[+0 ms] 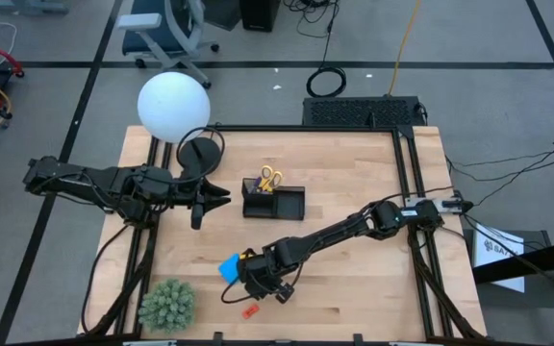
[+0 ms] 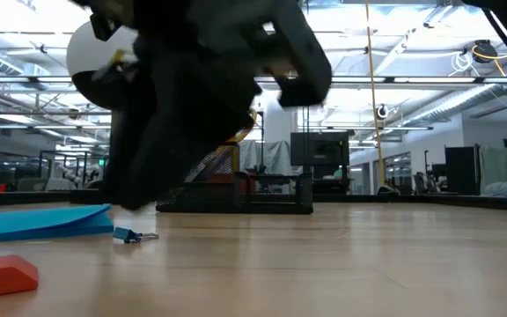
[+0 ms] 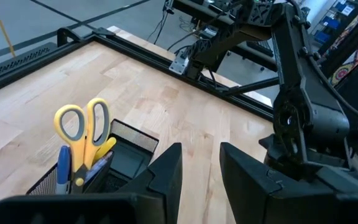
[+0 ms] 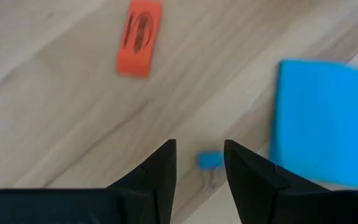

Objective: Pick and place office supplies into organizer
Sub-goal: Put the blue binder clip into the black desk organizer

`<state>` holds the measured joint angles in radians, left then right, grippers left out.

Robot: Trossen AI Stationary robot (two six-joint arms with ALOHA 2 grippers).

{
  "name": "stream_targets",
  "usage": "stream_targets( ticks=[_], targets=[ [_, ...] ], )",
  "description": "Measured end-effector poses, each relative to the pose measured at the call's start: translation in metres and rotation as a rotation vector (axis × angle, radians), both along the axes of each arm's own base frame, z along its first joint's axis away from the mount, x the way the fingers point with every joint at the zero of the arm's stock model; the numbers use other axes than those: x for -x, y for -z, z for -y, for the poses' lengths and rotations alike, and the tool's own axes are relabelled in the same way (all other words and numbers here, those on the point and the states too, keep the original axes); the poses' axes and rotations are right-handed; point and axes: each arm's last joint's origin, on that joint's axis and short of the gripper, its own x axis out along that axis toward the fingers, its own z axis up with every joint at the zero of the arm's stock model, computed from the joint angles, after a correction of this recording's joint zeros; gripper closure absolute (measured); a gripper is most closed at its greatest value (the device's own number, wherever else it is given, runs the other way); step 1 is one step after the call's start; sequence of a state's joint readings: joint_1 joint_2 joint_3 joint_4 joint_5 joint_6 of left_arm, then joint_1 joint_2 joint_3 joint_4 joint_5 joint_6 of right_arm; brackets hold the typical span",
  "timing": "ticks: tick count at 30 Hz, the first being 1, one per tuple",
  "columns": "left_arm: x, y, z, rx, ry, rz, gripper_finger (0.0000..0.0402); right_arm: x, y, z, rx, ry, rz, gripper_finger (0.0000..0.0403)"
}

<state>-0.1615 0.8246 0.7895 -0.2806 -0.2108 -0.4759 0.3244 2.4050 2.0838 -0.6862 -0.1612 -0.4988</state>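
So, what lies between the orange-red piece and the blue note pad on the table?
In the right wrist view, a small blue clip lies on bare wood between the orange-red piece and the blue note pad, just ahead of the open right pincer.

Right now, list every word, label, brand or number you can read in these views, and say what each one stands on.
White sheet on the dark grey stand right of the table: dark print beginning "BA", the rest too small to read.
Red piece on the table: dark marking on its top face, too blurred to read.
Scissors, organizer, blue note pad: no text visible.
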Motion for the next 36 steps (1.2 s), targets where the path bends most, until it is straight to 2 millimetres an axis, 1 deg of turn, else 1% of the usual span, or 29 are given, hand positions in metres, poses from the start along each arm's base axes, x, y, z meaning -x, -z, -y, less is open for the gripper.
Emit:
stream_targets(
  ticks=[2, 6, 11, 22, 27, 36],
  targets=[
    [0.000, 0.000, 0.000, 0.000, 0.000, 0.000, 0.0286, 0.000, 0.006, 0.000, 0.005, -0.001, -0.017, 0.0277],
    [0.000, 0.000, 0.000, 0.000, 0.000, 0.000, 0.0286, 0.000, 0.009, 0.000, 0.013, -0.010, -0.021, 0.0277],
    [0.000, 0.000, 0.000, 0.000, 0.000, 0.000, 0.0286, -0.003, 0.007, 0.002, 0.017, -0.035, 0.015, 0.0277],
    [0.000, 0.000, 0.000, 0.000, 0.000, 0.000, 0.0286, -0.007, 0.007, 0.009, 0.018, -0.046, 0.035, 0.0277],
    [0.000, 0.000, 0.000, 0.000, 0.000, 0.001, 0.0286, -0.007, 0.015, 0.009, 0.002, -0.049, 0.006, 0.0277],
    [0.000, 0.000, 0.000, 0.000, 0.000, 0.001, 0.0286, -0.009, 0.021, 0.008, 0.000, -0.047, 0.009, 0.0277]
  ],
)
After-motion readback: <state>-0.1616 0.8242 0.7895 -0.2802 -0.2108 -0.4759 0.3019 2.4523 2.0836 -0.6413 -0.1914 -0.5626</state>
